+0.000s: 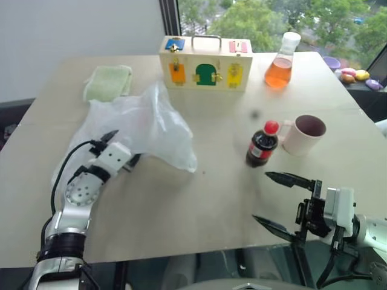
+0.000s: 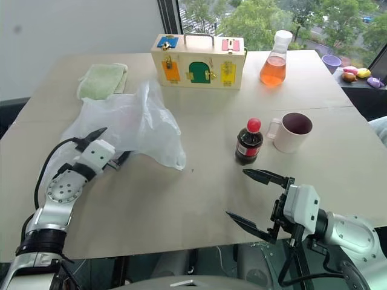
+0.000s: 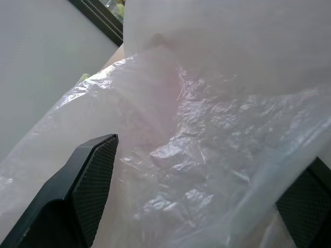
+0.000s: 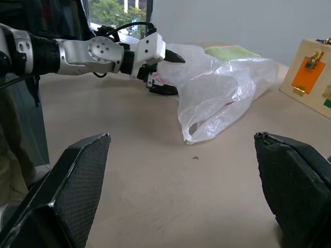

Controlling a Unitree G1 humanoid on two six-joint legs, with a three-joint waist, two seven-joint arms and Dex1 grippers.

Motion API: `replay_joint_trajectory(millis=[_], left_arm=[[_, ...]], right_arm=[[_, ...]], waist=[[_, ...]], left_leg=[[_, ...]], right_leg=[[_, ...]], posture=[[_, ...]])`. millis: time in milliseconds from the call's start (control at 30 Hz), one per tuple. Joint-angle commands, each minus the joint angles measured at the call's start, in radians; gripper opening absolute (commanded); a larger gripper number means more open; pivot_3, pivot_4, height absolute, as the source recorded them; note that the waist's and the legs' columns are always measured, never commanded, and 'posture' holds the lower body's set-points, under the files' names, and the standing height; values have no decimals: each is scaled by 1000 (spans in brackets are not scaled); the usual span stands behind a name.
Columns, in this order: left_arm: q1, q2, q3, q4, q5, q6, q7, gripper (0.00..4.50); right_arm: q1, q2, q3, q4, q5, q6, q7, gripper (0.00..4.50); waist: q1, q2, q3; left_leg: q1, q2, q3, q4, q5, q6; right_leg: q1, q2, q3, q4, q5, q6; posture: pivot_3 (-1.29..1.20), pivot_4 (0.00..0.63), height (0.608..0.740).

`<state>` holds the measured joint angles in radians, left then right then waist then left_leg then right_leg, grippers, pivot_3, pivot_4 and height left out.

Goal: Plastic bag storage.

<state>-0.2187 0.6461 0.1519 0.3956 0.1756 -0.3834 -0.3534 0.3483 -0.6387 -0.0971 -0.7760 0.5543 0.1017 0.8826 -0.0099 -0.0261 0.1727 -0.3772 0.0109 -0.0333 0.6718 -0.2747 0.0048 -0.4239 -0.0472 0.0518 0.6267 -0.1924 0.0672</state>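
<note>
- Starting on the left: our left gripper is pushed right up against the near-left side of the plastic bag, jaws spread wide. One finger sits above the film, the other low by the table. From the left wrist view we see crinkly bag film bulging between the two fingers, but they aren't pinching it.
- The plastic bag lies loose on the table, left of centre, at roughly 10 o'clock from the table's middle. Its floppy tail trails toward 5 o'clock.
- Just past the bag, at about 11 o'clock, there's a folded pale-green towel, touching or nearly touching the bag's far edge.
- At 12 o'clock we've got the wooden box with coloured doors and a handle on top, standing apart from the bag.
- At 1 o'clock, a flask of orange liquid.
- Toward 3 o'clock, a small dark soda bottle with a red cap, and just beside it a mug.
- Far right, near edge: our right gripper hovers with jaws wide and nothing in them, well apart from the bag.
</note>
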Motion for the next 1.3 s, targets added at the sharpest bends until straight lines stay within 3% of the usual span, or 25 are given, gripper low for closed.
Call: replay_joint_trajectory(millis=[33,200,233,333,567,667,833,933,1033,1300], left_arm=[[-58,-35,-37,55,7,-34,36,4459],[-89,-61,11,-23,-121,117,-7,4459],[-96,-62,29,-64,-174,183,-34,4227],[-136,-44,70,-198,-366,431,-149,3285],[-439,61,135,-407,-773,1201,-201,49],[-602,67,132,-428,-841,1447,-122,49],[-768,18,134,-417,-875,1687,-19,49],[-821,12,114,-422,-866,1734,-5,49],[-853,-3,84,-412,-843,1748,9,49],[-888,22,-80,-377,-712,1767,42,49]], right_arm=[[-3,6,-18,-16,-5,-31,-7,4488],[-11,22,-22,-10,-24,-20,-48,4488],[-13,22,-24,-9,-32,-17,-56,4500],[-25,17,-20,-9,-47,11,-89,4500],[-77,20,-11,-9,-47,48,-128,4500],[-94,46,-32,-5,-13,70,-172,4500],[-117,45,-55,-30,-82,211,-333,4500],[-78,-4,-66,-89,-159,400,-444,4500],[-122,19,-78,-40,-39,539,-464,4500],[-317,148,42,100,-128,612,-600,4500]], waist=[[2,0,0],[0,0,0],[-1,-1,0],[-3,-1,0],[-2,-2,1],[-4,-2,1],[-7,-1,1],[-7,-1,1],[-6,-2,1],[-7,0,2]], left_leg=[[0,0,-1,0,0,0],[0,0,-1,0,0,0],[0,0,-1,0,0,0],[-1,0,-1,0,0,0],[-2,0,-5,3,0,0],[-3,-1,-6,3,0,0],[-2,-1,-5,3,0,0],[-3,-1,-6,3,0,0],[-3,-2,-5,2,0,0],[-2,-2,-5,2,0,0]], right_leg=[[0,0,0,0,0,0],[0,0,-1,0,2,-2],[0,0,-1,0,2,-2],[0,0,-1,0,1,-2],[1,0,-4,0,0,0],[1,0,-4,0,0,0],[1,0,-3,1,0,-1],[0,0,-3,1,0,-1],[0,0,-3,1,2,-3],[0,1,-2,1,1,-2]], posture=[[0,150,740],[0,150,740],[0,150,740],[0,150,740],[0,150,740],[0,150,740],[0,150,740],[0,150,740],[0,150,740],[0,150,740]])
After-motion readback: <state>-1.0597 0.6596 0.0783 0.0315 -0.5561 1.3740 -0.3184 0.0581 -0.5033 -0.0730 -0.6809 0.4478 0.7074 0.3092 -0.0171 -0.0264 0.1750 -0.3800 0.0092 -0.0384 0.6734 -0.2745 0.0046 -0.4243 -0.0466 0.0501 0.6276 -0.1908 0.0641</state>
